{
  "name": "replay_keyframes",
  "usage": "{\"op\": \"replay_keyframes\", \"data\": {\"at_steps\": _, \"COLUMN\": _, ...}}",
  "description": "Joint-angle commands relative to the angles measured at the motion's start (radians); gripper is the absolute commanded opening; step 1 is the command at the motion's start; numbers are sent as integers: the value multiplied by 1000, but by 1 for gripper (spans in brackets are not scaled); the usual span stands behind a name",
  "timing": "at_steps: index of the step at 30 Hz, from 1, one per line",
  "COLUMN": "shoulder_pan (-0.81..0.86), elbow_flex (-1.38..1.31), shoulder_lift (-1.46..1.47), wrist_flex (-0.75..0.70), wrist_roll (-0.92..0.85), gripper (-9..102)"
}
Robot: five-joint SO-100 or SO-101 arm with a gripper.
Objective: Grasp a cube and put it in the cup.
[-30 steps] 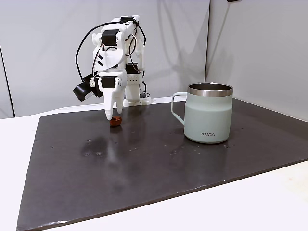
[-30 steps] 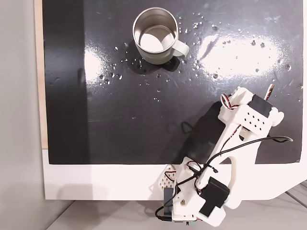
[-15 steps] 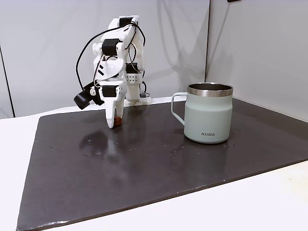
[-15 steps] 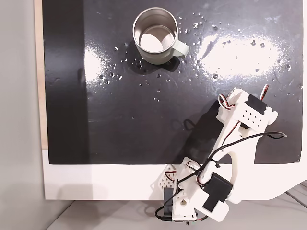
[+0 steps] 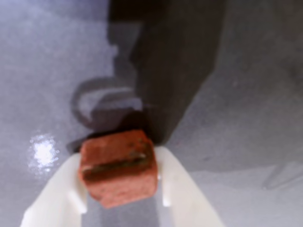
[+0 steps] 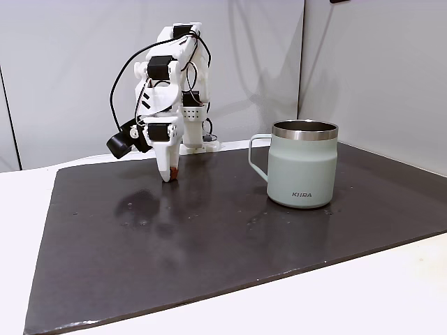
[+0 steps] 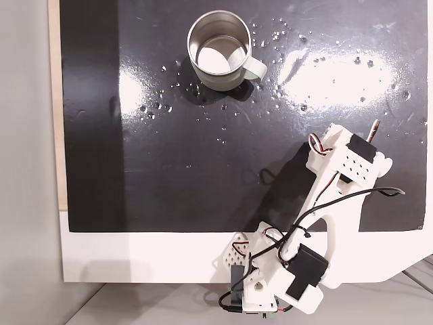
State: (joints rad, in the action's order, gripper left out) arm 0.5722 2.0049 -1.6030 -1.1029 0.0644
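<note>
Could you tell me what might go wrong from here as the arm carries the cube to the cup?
The cube sits tilted between the white fingers, so it may slip out in transit. The cup stands well away across the mat, so the carry is long. Its steel rim is a small target; a release slightly off could bounce the cube away.

white table [image 6: 391, 293], dark mat [image 6: 209, 230], cup [image 6: 303, 172]

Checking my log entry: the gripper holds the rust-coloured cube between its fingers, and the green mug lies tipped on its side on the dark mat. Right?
Not quite. The mug stands upright on the dark mat, as a fixed view shows. The gripper does hold the cube, as the wrist view shows.
</note>
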Motion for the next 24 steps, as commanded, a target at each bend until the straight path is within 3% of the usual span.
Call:
{"op": "replay_keyframes", "data": {"at_steps": 1, "shoulder_pan": 14, "elbow_flex": 2, "shoulder_lift": -20, "wrist_flex": 5, "wrist_roll": -5, "gripper": 5}}
{"op": "replay_keyframes", "data": {"at_steps": 10, "shoulder_pan": -2, "elbow_flex": -8, "shoulder_lift": -86, "wrist_flex": -35, "wrist_roll": -5, "gripper": 4}}
{"op": "replay_keyframes", "data": {"at_steps": 24, "shoulder_pan": -123, "elbow_flex": -213, "shoulder_lift": -425, "wrist_flex": -282, "wrist_roll": 37, "gripper": 4}}
